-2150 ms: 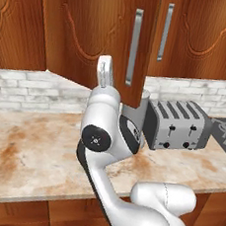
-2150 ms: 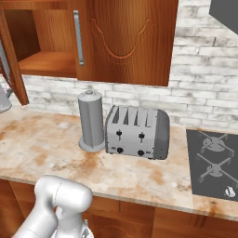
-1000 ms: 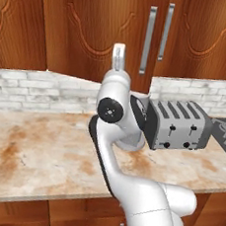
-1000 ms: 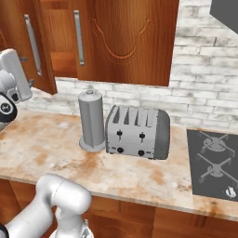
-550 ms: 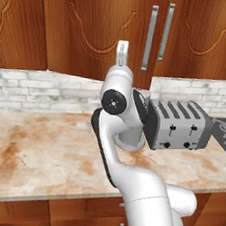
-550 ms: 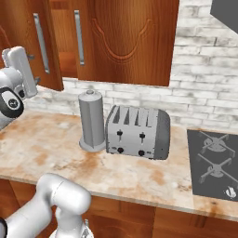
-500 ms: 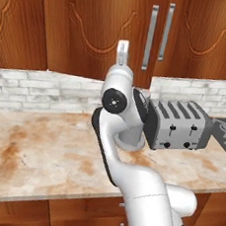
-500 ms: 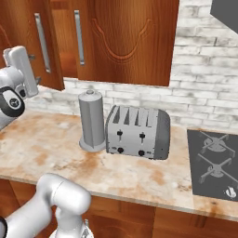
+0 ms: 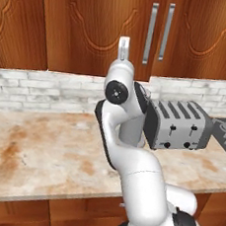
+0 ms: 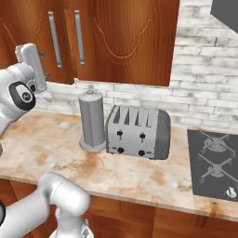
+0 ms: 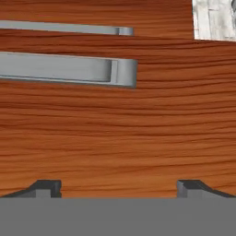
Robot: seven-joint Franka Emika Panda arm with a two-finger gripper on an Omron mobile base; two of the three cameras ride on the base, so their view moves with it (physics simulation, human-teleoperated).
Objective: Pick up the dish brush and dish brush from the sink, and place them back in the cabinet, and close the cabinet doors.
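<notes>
Now you see the tool (image 11: 118, 186) spread wide, gripping nothing, facing the cabinet doors (image 9: 119, 31) | right door shut, left door still slightly ajar, silver handles (image 9: 158, 32) side by side | toaster (image 10: 138, 132) and grey canister (image 10: 92, 120) stand on the tabletop (image 9: 41, 151), just beside each other

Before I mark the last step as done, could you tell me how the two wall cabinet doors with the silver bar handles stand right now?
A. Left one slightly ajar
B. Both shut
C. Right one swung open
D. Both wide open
A: the left cabinet door stands slightly out from the right one, their bar handles parallel, with no shelf showing, and the open gripper faces flat wood.
</notes>
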